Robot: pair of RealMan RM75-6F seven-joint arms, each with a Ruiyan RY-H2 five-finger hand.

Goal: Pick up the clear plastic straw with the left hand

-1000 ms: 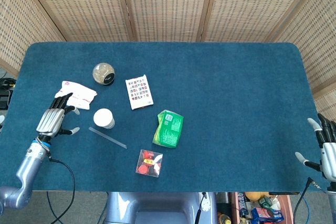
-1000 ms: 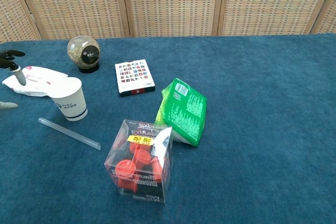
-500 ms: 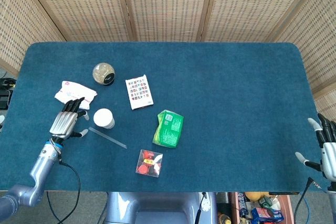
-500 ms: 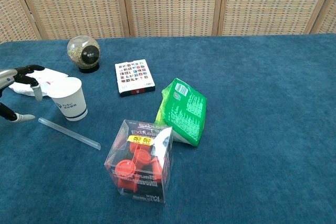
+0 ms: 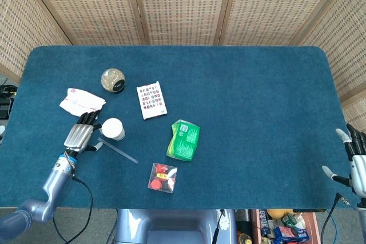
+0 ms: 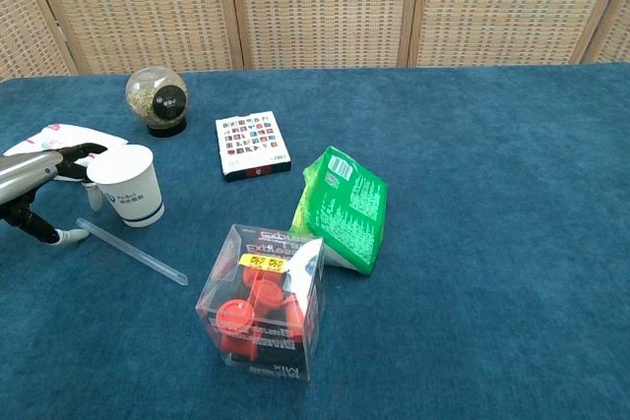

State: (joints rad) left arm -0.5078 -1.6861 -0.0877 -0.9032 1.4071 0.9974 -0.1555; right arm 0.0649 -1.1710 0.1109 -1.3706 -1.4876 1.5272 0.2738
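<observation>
The left hand (image 5: 81, 135) has slid in from the table's left edge and now sits at the near end of the straw (image 5: 117, 150), fingers spread, holding nothing; the grasp looks imminent. The straw lies flat just in front of the cup (image 6: 128, 185), its left end nudged. The cup's print and the red box's (image 6: 261, 304) yellow label are too small to read. The right hand (image 5: 355, 164) rests open, far right.
</observation>
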